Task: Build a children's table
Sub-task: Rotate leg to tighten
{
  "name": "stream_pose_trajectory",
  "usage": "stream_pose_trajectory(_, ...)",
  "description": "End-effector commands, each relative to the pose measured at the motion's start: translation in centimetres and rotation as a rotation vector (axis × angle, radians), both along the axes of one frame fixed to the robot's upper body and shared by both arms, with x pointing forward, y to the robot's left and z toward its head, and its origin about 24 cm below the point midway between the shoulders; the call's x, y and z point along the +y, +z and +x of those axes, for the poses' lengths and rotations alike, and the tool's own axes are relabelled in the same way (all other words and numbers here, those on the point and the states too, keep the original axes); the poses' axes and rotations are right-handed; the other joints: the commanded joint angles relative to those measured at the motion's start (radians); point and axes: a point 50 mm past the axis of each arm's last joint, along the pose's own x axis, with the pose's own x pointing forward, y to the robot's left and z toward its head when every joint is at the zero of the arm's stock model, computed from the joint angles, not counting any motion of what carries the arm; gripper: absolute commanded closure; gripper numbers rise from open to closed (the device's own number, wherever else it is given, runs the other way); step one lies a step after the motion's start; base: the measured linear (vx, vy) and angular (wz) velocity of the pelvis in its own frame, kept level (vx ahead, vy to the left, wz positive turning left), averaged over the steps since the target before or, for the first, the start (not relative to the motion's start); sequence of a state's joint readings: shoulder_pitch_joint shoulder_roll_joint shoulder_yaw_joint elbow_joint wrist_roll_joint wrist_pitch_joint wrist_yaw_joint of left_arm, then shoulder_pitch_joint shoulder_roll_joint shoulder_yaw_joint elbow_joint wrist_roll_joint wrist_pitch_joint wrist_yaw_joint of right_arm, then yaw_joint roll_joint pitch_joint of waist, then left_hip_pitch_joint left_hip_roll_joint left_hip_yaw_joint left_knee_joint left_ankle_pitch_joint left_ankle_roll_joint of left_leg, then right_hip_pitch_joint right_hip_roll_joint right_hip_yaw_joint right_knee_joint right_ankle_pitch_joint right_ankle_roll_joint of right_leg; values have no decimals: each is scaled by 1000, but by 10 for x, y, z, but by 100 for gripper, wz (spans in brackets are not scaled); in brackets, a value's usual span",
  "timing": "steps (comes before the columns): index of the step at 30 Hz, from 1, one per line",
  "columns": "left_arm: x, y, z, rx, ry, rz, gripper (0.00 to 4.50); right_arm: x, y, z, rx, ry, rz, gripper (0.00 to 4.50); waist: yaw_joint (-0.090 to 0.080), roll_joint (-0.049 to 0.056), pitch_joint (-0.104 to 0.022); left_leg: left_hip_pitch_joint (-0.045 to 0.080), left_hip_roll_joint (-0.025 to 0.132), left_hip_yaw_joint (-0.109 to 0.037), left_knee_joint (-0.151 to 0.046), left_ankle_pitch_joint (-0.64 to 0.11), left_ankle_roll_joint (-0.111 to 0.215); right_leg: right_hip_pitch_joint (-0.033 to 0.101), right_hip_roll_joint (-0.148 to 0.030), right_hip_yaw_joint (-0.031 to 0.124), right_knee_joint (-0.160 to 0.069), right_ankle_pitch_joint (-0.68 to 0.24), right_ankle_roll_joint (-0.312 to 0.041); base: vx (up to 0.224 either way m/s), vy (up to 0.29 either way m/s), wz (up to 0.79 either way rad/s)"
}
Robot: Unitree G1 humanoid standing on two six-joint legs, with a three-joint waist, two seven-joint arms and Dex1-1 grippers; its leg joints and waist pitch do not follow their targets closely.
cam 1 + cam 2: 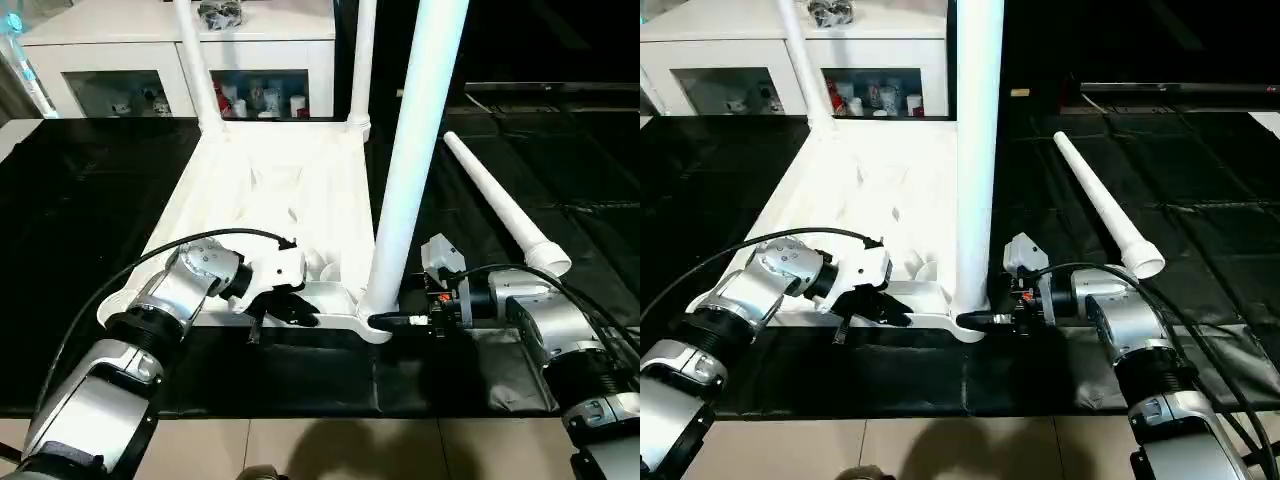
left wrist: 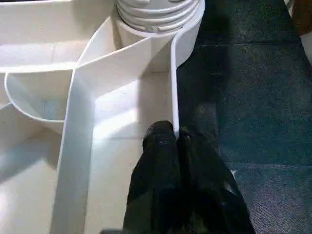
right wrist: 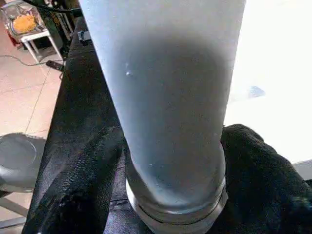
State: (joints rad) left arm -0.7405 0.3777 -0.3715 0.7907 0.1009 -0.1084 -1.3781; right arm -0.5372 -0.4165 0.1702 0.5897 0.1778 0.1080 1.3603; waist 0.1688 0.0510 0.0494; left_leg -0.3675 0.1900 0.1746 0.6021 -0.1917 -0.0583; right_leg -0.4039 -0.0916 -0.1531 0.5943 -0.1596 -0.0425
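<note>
Left gripper (image 1: 290, 308) is pinched shut on the thin near-edge wall of the upside-down tabletop (image 1: 270, 190), just beside the near right corner socket (image 2: 158, 19). That grip is the only thing bracing the top on the black mat (image 1: 90, 200); a thin rib can flex or slip out if torque comes through the socket.

Near right leg (image 1: 415, 140) stands upright in that socket. In the left wrist view its threaded collar is visible above the socket, so I'd judge it not fully seated.

Right gripper (image 1: 398, 321) has its fingers spread around the leg base, one each side. Can't tell if they're actually bearing on it. Risks: turning with loose contact spins nothing; pushing sideways tilts the leg and cross-threads it, or drags the whole top.

Two far legs (image 1: 198, 70) are already up. Fourth leg (image 1: 500, 200) lies loose on the mat to the right, could roll if bumped.
</note>
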Motion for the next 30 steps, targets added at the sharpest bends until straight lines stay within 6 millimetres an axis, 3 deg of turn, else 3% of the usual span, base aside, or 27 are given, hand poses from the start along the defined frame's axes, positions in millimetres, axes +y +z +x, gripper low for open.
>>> stream_pose_trajectory(1,-4,3,1,-16,-41,29,450,4,-6,-7,29,55,-25,112,-7,-5,-80,9,55,-17,-62,-161,75,61,-82,69,-74,-276,-141,0,0,0)
stream_pose_trajectory(5,-4,3,1,-14,-41,29,450,5,-6,-6,52,40,-10,112,-7,-5,-80,10,56,-18,-62,-160,76,60,-81,69,-74,-276,-141,0,0,0)
stream_pose_trajectory(6,-4,3,1,-14,-40,29,450,5,-6,-6,51,40,-9,94,-6,-5,-80,9,55,-17,-62,-159,75,60,-83,69,-74,-276,-141,0,0,0)
stream_pose_trajectory(24,-4,2,1,-10,-42,32,450,8,-8,-2,23,7,-34,94,-7,-5,-79,9,55,-18,-63,-161,70,60,-82,69,-74,-285,-139,0,0,0)
stream_pose_trajectory(30,-3,2,1,-8,-42,33,450,11,-7,-2,39,5,4,136,-7,-5,-81,9,55,-18,-62,-154,72,60,-82,69,-72,-271,-139,0,0,0)
